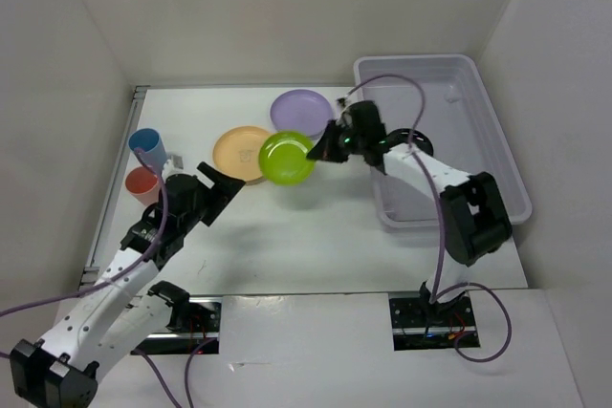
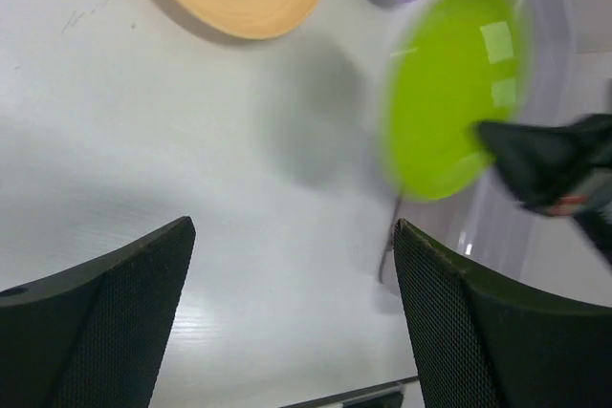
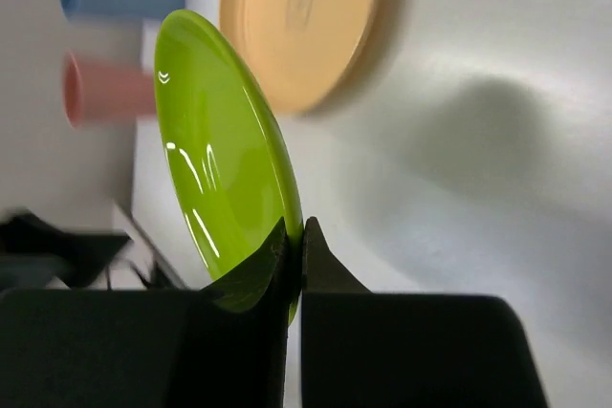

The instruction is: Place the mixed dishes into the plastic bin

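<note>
The bin [image 1: 413, 60] is my landmark. Just left of it, the green plate [image 1: 285, 158] hangs tilted above the desk, with my right tool [image 1: 320, 152] pinching the rim nearest the bin. The plate looks light, stiff and glossy, so probably slippery, and I judge it may swing in this thin rim grip. Farther from the bin lie the orange plate [image 1: 241, 153], blue cup [image 1: 148, 147] and red cup [image 1: 143, 183]; the lavender plate lies nearer. My left tool [image 1: 218, 183] is spread, holding nothing.

Right end effector [image 1: 316, 153] clamped (left end effector [image 1: 225, 180] agape).
</note>
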{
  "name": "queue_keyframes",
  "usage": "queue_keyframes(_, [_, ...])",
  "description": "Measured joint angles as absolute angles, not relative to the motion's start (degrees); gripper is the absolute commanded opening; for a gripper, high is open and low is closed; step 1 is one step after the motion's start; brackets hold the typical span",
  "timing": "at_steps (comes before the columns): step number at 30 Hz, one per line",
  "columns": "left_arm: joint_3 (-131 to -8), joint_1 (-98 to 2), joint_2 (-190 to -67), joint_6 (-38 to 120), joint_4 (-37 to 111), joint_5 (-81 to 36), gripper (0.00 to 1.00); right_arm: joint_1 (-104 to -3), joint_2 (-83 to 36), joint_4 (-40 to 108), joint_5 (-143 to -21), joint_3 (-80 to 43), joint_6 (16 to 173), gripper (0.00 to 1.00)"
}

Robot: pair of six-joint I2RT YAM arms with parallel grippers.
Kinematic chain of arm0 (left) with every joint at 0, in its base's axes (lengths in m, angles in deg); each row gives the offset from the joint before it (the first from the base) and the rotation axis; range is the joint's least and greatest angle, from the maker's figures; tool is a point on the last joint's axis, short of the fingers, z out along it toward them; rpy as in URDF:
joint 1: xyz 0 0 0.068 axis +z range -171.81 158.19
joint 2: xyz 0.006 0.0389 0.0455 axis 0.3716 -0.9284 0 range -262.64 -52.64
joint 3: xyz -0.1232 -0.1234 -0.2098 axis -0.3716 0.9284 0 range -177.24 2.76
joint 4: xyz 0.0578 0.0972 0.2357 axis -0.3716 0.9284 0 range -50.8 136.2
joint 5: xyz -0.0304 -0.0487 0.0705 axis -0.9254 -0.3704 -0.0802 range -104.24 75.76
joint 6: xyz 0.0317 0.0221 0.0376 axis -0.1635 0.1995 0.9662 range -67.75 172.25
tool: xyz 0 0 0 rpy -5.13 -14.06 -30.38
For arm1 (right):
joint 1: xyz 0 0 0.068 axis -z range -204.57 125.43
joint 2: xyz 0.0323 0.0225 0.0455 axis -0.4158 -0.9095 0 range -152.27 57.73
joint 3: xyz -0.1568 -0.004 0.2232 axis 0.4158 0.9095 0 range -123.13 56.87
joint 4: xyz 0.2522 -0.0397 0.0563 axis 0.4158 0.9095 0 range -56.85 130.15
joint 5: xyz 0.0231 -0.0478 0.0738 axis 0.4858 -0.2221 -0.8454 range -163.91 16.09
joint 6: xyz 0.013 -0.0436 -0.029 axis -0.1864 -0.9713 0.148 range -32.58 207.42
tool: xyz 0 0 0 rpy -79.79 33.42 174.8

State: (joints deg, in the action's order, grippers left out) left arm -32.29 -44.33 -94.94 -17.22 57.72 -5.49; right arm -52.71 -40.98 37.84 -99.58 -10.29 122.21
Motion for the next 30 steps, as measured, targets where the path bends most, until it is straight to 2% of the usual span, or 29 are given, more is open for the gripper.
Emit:
queue_keyframes(4, [-32.3, -43.7, -101.4, -15.7, 56.3, -5.7, 0.91, -40.5, -36.5, 37.8, -97.1, -13.6, 125.3, 0.00])
queue_keyframes(12, [-33.9, -42.6, -114.6, -12.6, 52.7, -8.3, 0.91, -23.4, -40.6, 35.9, -96.0, -20.7, 131.5, 0.00])
queue_keyframes(22, [-39.7, -38.0, -133.9, -10.5, 45.0, -11.8, 0.91, -14.2, -55.7, 37.1, -95.1, -27.2, 133.9, 0.00])
queue_keyframes(27, [-40.4, -37.4, -139.6, -10.7, 43.8, -14.2, 0.91, -12.4, -61.6, 40.1, -91.3, -33.8, 134.7, 0.00])
queue_keyframes(30, [-41.7, -36.9, -140.0, -10.7, 43.3, -14.8, 0.92, -12.3, -64.2, 42.2, -89.0, -38.9, 134.8, 0.09])
